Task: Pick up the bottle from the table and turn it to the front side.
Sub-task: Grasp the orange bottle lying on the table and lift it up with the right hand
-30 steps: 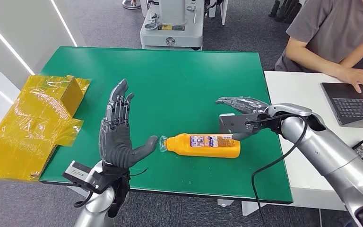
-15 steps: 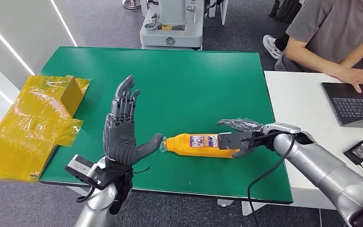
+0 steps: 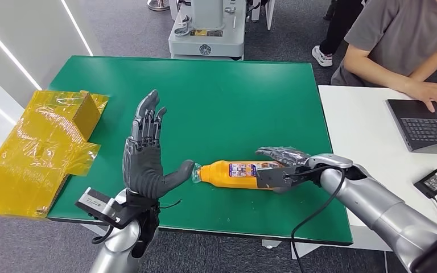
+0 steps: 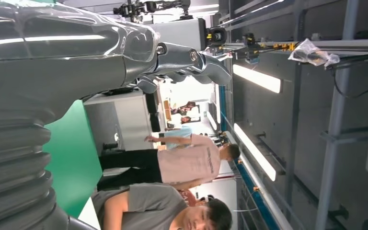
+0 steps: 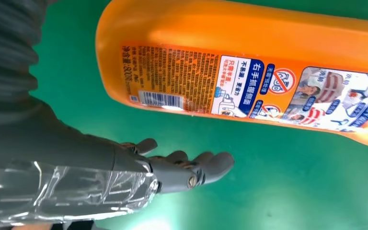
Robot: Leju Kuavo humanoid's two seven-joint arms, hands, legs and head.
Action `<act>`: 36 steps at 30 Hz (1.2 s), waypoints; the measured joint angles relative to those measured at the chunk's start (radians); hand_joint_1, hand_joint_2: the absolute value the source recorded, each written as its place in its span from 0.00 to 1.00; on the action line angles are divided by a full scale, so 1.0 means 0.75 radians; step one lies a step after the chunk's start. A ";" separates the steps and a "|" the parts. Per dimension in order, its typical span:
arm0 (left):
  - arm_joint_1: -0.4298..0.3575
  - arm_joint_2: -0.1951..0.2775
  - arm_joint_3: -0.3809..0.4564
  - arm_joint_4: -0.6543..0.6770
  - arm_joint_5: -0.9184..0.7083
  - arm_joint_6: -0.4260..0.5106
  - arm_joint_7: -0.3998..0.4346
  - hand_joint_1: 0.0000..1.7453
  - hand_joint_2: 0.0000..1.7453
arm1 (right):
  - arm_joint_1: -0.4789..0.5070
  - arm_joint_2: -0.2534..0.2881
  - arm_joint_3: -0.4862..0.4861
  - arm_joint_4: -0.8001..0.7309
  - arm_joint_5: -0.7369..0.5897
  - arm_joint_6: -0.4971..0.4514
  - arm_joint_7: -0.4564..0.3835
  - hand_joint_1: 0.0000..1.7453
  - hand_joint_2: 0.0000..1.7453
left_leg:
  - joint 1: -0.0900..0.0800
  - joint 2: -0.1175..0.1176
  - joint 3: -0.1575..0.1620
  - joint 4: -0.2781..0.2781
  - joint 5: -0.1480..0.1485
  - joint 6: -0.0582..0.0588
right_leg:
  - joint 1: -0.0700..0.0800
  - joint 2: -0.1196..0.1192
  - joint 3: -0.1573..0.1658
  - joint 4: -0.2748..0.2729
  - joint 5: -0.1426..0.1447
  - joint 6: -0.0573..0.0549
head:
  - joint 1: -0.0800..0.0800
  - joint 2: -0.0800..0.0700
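The left hand (image 3: 145,162) is standing upright at the near edge of the green table (image 3: 216,96), palm showing, fingers spread and holding nothing, its thumb reaching toward the clear cap end of the orange plastic bottle (image 3: 233,174). That bottle is lying on its side on the table, label with barcode facing up. The right hand (image 3: 281,165) is hovering over the bottle's base end, fingers apart, not gripping; the wrist view is showing them beside the bottle, off the plastic. Farther left, crumpled yellow wrapping (image 3: 40,148) is sitting. Beyond, a person in a grey shirt (image 3: 409,40) is typing on a laptop (image 3: 427,122).
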 joint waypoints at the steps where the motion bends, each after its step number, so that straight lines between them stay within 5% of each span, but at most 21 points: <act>1: -0.002 -0.002 0.000 0.000 0.001 -0.004 0.008 0.00 1.00 | 0.011 0.004 -0.001 0.004 0.020 -0.025 0.006 0.00 1.00 | 0.000 0.000 0.000 0.000 0.000 0.000 | 0.000 0.000 0.000 0.000 0.000 0.000 | 0.000 0.000; 8: -0.044 -0.007 -0.023 0.020 0.016 -0.035 0.035 0.00 1.00 | 0.164 -0.005 -0.064 -0.011 0.104 -0.137 0.062 0.00 1.00 | 0.000 -0.002 0.000 0.000 0.000 0.000 | 0.000 -0.002 0.000 0.000 0.000 0.000 | 0.000 0.000; 23: -0.059 -0.011 -0.047 0.093 0.050 -0.038 -0.011 0.00 1.00 | 0.299 -0.061 -0.197 -0.062 0.197 -0.141 0.070 0.00 1.00 | 0.000 -0.001 0.001 0.001 -0.001 0.001 | 0.000 -0.001 0.001 -0.001 0.000 0.000 | 0.000 0.000; 27: -0.060 -0.011 -0.054 0.103 0.053 -0.044 -0.012 0.00 1.00 | 0.328 -0.063 -0.231 -0.070 0.241 -0.165 0.063 0.84 1.00 | 0.000 -0.001 0.001 0.001 -0.001 0.002 | 0.000 -0.001 0.001 -0.001 0.000 0.000 | 0.000 0.000; 31: -0.059 -0.010 -0.055 0.105 0.053 -0.044 -0.013 0.00 1.00 | 0.338 -0.057 -0.258 -0.072 0.301 -0.186 0.049 0.98 1.00 | 0.000 -0.001 0.001 0.001 -0.001 0.002 | 0.000 -0.001 0.001 -0.001 0.000 0.000 | 0.000 0.000; 36: -0.057 -0.006 -0.055 0.105 0.051 -0.043 -0.024 0.00 1.00 | 0.342 -0.048 -0.278 -0.070 0.333 -0.191 0.034 0.96 1.00 | 0.000 0.000 0.001 0.001 -0.001 0.002 | 0.000 -0.001 0.001 -0.001 0.000 0.000 | 0.000 0.000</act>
